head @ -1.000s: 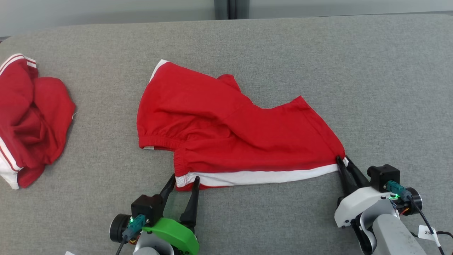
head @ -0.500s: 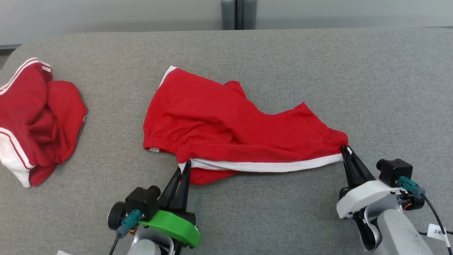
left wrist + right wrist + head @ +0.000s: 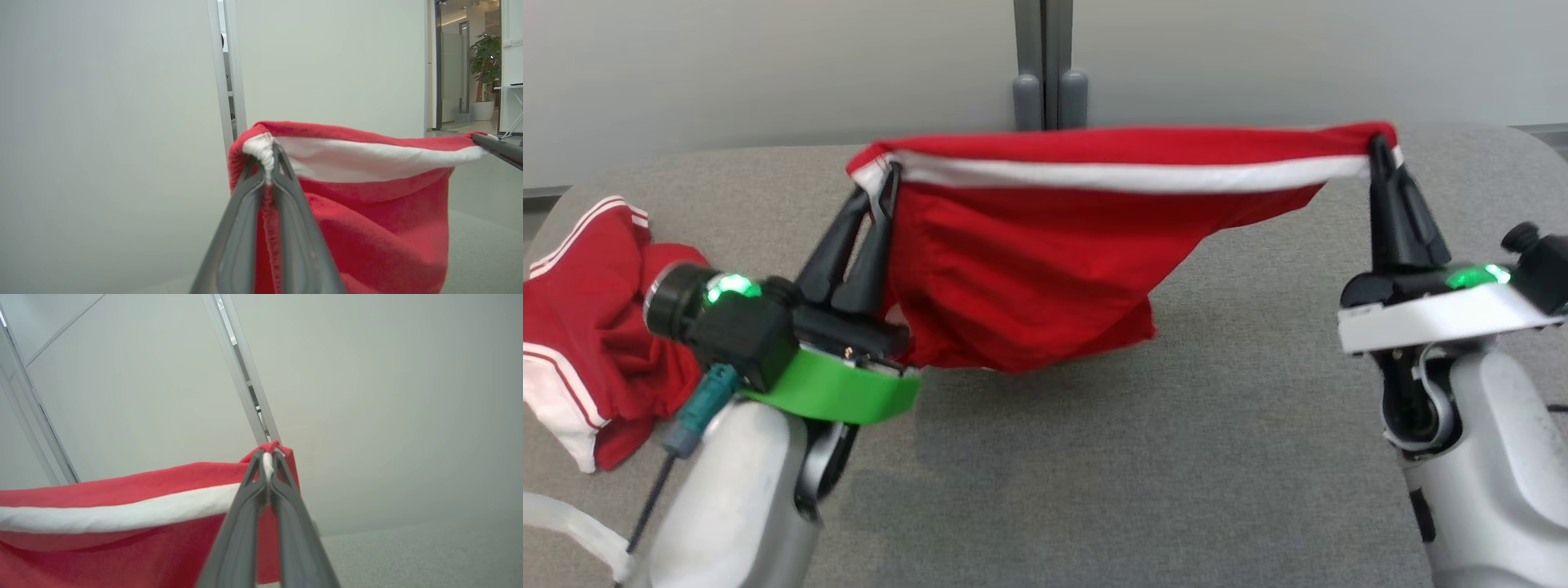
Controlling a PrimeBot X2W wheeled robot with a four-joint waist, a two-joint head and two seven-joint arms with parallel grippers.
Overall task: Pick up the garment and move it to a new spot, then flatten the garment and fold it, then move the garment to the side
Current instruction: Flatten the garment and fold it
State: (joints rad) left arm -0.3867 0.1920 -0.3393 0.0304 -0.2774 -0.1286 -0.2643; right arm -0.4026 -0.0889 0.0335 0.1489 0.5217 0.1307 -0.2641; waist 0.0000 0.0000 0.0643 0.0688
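The garment (image 3: pixel 1029 269) is a pair of red shorts with a white side stripe. It hangs in the air above the grey table (image 3: pixel 1176 457), stretched by its striped edge between both grippers, with the loose cloth drooping clear of the table surface. My left gripper (image 3: pixel 886 175) is shut on the left end of the stripe, seen close in the left wrist view (image 3: pixel 267 153). My right gripper (image 3: pixel 1379 147) is shut on the right end, also pinched in the right wrist view (image 3: pixel 267 457). The garment (image 3: pixel 367 220) sags below the taut stripe.
A second red garment with white stripes (image 3: pixel 588 327) lies crumpled at the table's left edge, just behind my left wrist. A pale wall with a grey vertical post (image 3: pixel 1049 73) stands beyond the table's far edge.
Both grippers rose from the table with the garment, lifting its striped edge until the cloth hangs between them. The left gripper closed on the corner before the lift. The head camera also tilted up.
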